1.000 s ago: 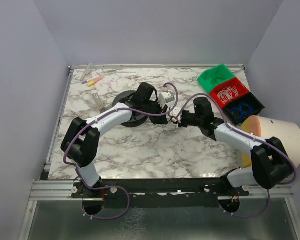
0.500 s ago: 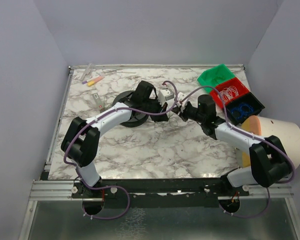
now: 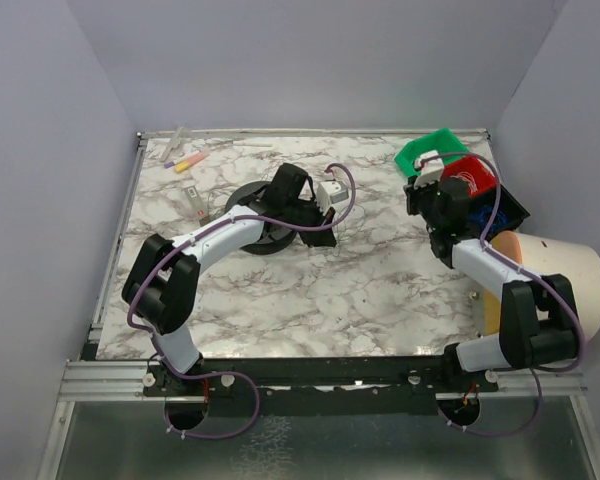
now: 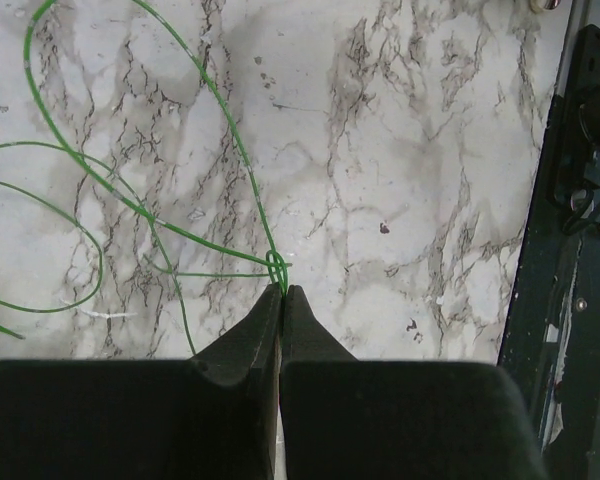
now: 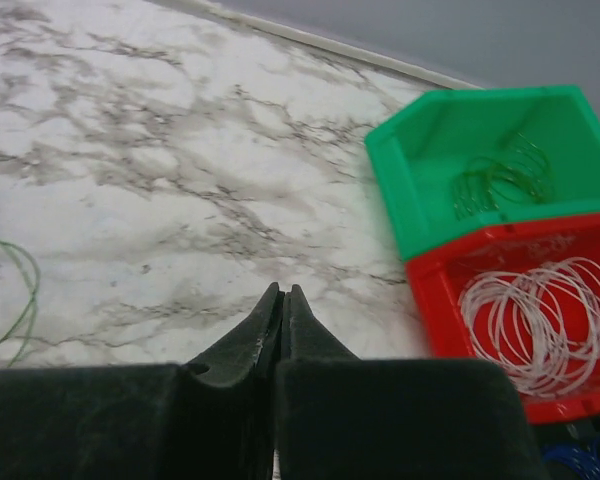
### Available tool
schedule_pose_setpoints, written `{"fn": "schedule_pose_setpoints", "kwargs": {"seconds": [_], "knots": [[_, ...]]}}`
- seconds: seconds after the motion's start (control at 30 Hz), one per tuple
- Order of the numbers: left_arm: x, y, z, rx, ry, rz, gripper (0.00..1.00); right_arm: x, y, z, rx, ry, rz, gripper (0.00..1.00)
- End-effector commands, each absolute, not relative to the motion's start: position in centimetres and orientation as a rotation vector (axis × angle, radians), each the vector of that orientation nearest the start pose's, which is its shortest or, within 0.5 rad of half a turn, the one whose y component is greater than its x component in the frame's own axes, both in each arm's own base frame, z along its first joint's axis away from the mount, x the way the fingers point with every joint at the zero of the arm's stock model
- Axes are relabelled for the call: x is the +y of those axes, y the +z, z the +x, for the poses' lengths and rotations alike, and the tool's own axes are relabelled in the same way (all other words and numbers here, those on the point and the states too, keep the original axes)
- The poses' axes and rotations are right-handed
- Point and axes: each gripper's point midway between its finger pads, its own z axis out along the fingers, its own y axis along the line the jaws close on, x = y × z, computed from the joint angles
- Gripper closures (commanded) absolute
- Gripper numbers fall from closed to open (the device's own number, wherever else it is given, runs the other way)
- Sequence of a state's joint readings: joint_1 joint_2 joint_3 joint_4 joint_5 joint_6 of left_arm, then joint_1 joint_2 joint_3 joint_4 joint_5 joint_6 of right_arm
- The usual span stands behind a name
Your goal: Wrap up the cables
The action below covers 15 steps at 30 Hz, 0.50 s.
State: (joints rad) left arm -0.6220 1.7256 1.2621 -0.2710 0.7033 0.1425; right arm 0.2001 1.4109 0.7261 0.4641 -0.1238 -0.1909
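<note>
- The left wrist view is showing what the overhead camera barely resolves: a hair-thin green cable (image 4: 145, 214) sprawling in loose curves over the marble table (image 4: 410, 150).
- The right wrist view is revealing what the bins hold. Green coils (image 5: 505, 180) are lying in the green bin (image 5: 405, 215), and white coils (image 5: 540, 315) in the red bin (image 5: 430, 290) touching it.
- Only the overhead view is showing the black spool (image 3: 252, 215) lying partly under the left arm, and the right arm reaching toward the bins.
- The left gripper (image 4: 282, 291) is pressing its jaws together and pinching the green cable — a small knot-like loop is sitting right at the fingertips, with the rest trailing off to the left in that view.
- The right gripper (image 5: 282, 292) is also pressing its jaws together, with nothing between them. It is pointing at bare marble; the bins are lying ahead and to its right, and a strand of green cable is showing at the left edge, well apart from the tips.
</note>
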Motion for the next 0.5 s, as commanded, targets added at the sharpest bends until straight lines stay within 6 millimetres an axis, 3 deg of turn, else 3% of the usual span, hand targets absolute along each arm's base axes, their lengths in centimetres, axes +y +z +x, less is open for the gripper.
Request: {"fn": "schedule_pose_setpoints", "kwargs": {"seconds": [0.0, 0.07, 0.1, 0.17, 0.27, 0.33, 0.47], "knots": [[-34.3, 14.8, 28.1, 1.979, -1.098, 1.223, 1.00, 6.2, 19.2, 44.0, 1.722, 0.015, -0.254, 1.00], [-34.2, 14.8, 28.1, 1.979, -1.094, 1.223, 1.00, 5.5, 19.7, 44.1, 1.714, 0.005, -0.255, 1.00], [-34.2, 14.8, 28.1, 1.978, -1.093, 1.224, 1.00, 6.0, 20.1, 43.9, 1.701, 0.038, -0.314, 0.99], [-34.2, 14.8, 28.0, 1.975, -1.099, 1.227, 1.00, 9.7, 20.3, 42.5, 1.651, 0.181, -0.584, 0.90], [-34.4, 14.8, 28.0, 1.974, -1.112, 1.231, 1.00, 15.5, 19.9, 38.3, 1.509, 0.409, -0.993, 0.70], [-34.5, 14.7, 27.8, 1.976, -1.125, 1.236, 1.00, 17.7, 19.0, 36.4, 1.438, 0.440, -1.124, 0.59], [-34.6, 14.4, 27.2, 1.972, -1.130, 1.270, 1.00, 19.8, 18.0, 35.6, 1.424, 0.478, -1.211, 0.54]]}}
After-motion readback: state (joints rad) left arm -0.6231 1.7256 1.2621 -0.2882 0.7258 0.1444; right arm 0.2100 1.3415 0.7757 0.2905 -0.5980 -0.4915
